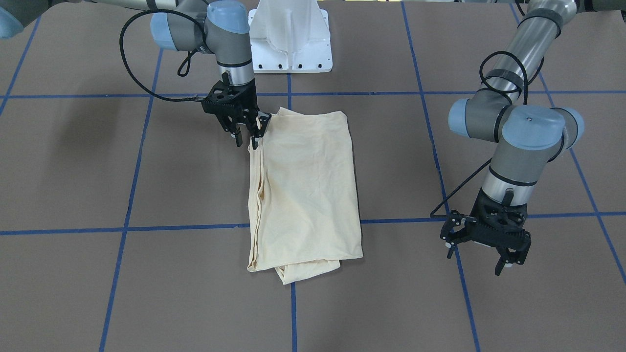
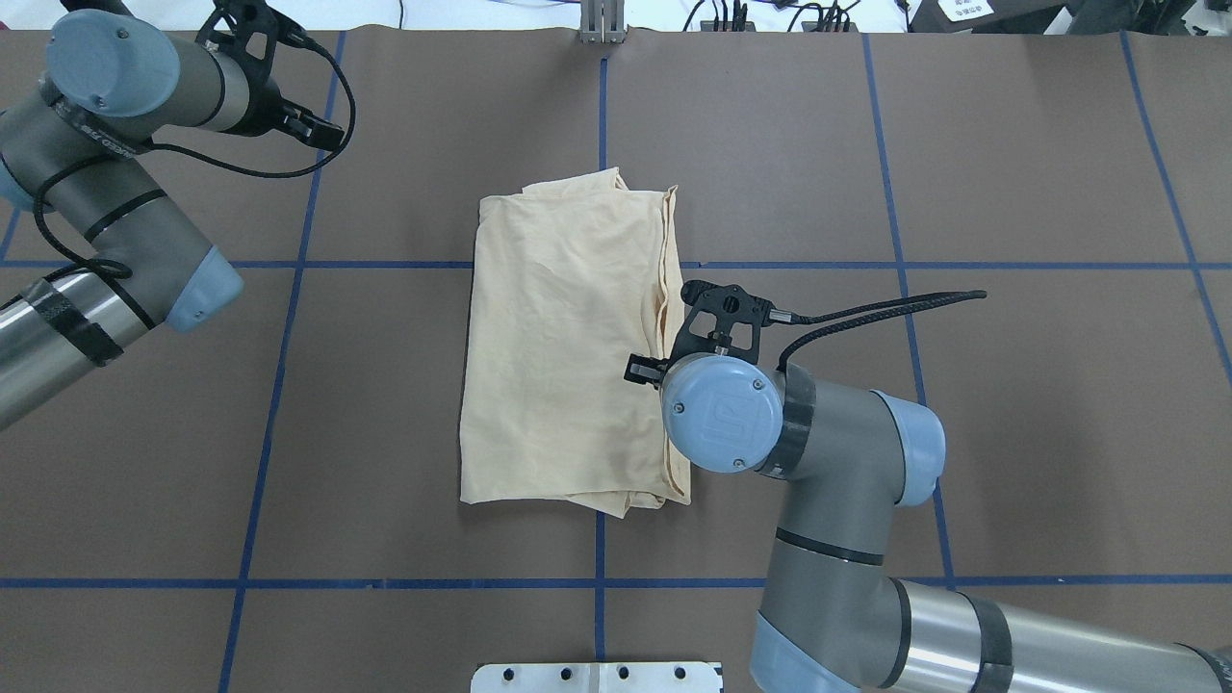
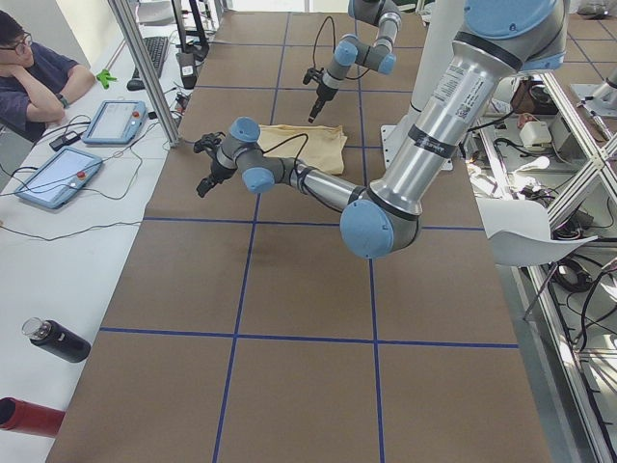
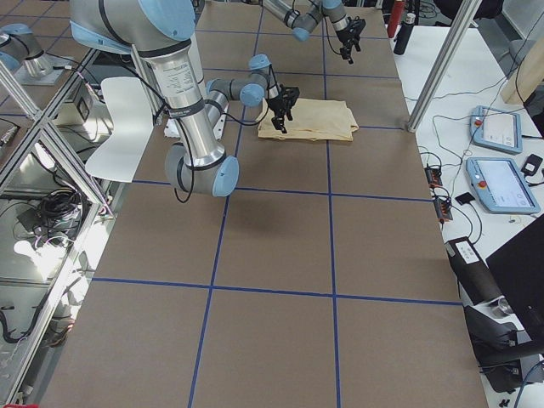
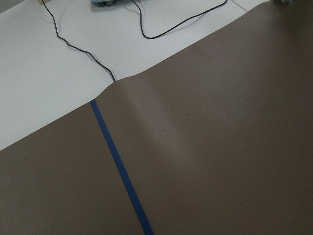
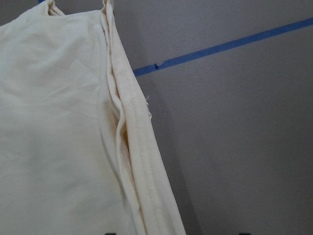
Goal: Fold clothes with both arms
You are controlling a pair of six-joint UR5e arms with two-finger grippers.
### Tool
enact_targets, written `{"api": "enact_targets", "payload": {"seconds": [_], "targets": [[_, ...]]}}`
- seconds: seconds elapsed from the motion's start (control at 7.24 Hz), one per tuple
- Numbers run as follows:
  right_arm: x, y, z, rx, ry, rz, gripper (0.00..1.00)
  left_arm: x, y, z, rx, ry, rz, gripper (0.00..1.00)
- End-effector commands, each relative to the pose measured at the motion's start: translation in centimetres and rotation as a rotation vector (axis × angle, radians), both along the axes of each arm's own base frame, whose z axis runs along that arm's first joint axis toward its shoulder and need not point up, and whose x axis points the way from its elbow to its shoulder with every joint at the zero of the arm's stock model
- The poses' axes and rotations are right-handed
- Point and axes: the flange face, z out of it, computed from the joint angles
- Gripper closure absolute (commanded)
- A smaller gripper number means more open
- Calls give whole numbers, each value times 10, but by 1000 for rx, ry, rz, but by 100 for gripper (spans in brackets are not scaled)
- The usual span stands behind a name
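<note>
The cream-yellow shirt lies folded into a long rectangle in the middle of the table, plain side up; it also shows from overhead. No print or label shows. My right gripper is open, low at the shirt's corner nearest the robot base, on the right arm's side. In the right wrist view the shirt's layered hem edge runs between the spread fingertips. From overhead its fingers are hidden under the wrist. My left gripper is open and empty, above bare table well away from the shirt, near the far left.
The white pedestal base stands behind the shirt. Blue tape lines grid the brown table cover. The left wrist view shows the cover's far edge with black cables beyond. An operator and tablets sit past that edge.
</note>
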Motion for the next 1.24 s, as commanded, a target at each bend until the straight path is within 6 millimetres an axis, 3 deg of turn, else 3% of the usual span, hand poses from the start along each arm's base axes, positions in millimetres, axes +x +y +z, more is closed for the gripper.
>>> {"api": "enact_targets", "payload": {"seconds": [0.0, 0.14, 0.69, 0.83, 0.97, 1.11], "targets": [[-37, -17, -1, 14, 86, -49, 13, 1, 1, 0, -1, 0, 2, 0], [-37, -16, 6, 43, 120, -93, 23, 1, 1, 0, 2, 1, 2, 0], [-32, -12, 26, 54, 291, -205, 27, 1, 5, 9, -7, -5, 5, 0], [-18, -8, 50, 59, 338, -237, 27, 1, 5, 9, -7, -5, 5, 0], [12, 0, 76, 64, 356, -253, 28, 2, 5, 8, -6, -4, 7, 0], [47, 10, 89, 93, 362, -283, 28, 3, 6, 8, -4, -3, 8, 0]]}}
